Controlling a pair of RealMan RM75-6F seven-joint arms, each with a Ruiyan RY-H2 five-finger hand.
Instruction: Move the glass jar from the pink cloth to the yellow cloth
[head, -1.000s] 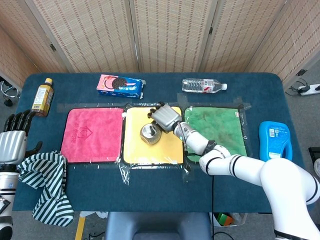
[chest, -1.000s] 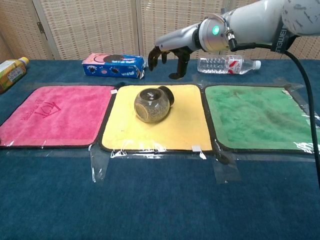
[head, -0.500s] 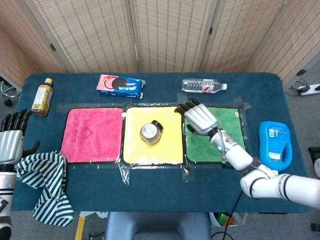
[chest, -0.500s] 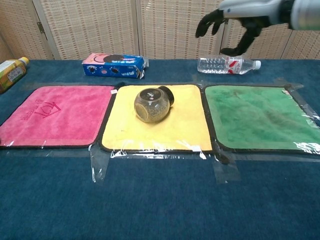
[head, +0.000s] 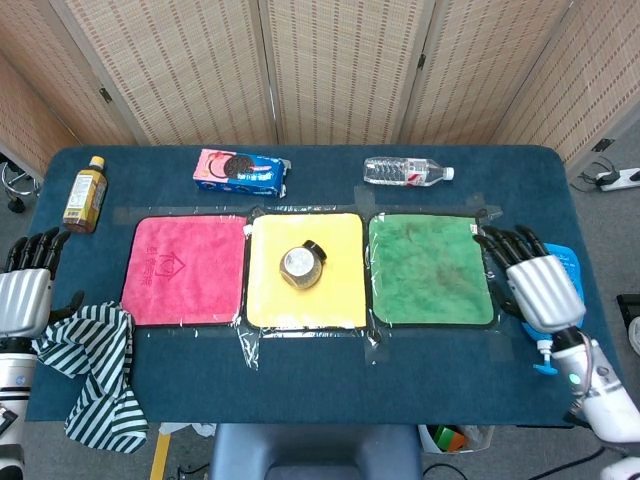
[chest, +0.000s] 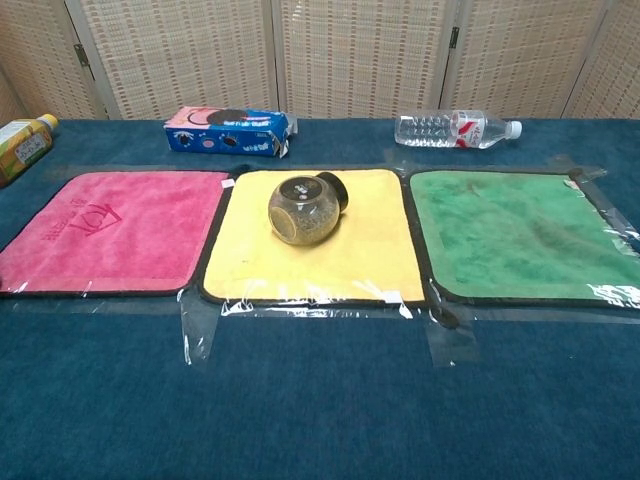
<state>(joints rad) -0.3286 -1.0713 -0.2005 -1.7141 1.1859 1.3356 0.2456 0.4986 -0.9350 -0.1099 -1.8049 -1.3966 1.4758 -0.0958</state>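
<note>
The round glass jar (head: 300, 265) (chest: 305, 208) with a dark lid lies tilted on the yellow cloth (head: 335, 295) (chest: 360, 260), alone and untouched. The pink cloth (head: 185, 270) (chest: 110, 235) to its left is bare. My right hand (head: 535, 283) hovers at the table's right side, past the green cloth (head: 430, 270) (chest: 510, 235), fingers spread and holding nothing. My left hand (head: 25, 288) sits off the table's left edge, fingers apart and empty. Neither hand shows in the chest view.
A cookie box (head: 240, 171) (chest: 228, 131) and a water bottle (head: 408, 171) (chest: 455, 129) lie along the back. A tea bottle (head: 85, 193) (chest: 20, 145) lies back left. A blue container (head: 568, 268) sits under my right hand. A striped cloth (head: 95, 375) hangs front left.
My right hand has drawn away from above the jar, swept right across the green cloth and left the chest view. The jar stays put on the yellow cloth.
</note>
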